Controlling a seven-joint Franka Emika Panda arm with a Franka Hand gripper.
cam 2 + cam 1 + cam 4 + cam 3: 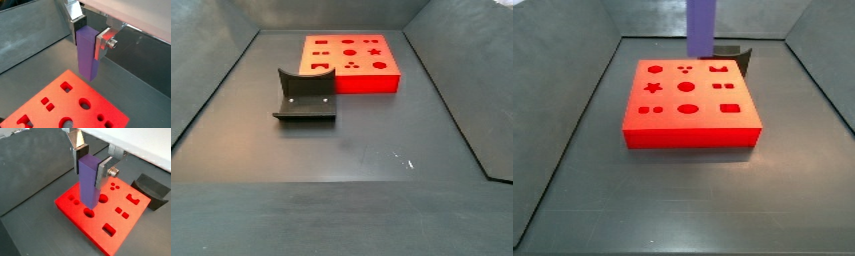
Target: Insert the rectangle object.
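Gripper [93, 159]: one, pointing down, its two silver fingers [77, 148] clamped on the upper part of the bar [89, 183], which hangs upright between them.

Wrist views. Bar: one, purple, lower end over the red block [100, 220] and seeming clear of it, though whether it touches I cannot tell. Block: one, with a scatter of shaped holes; its near side is cut off by the frame edge. Fixture [152, 189]: one, dark, beside the block. In a wrist view the gripper [91, 29] holds the bar [87, 52] with its end above bare floor just past the block [63, 107].

Side views. In a side view only the bar [703, 27] shows, coming down from the top edge; the gripper is out of frame. Its lower end stands behind the block [688, 110], in front of the fixture [735, 55], which is mostly hidden. In a side view the block [350, 62] and fixture [306, 97] show; neither gripper nor bar is in frame.
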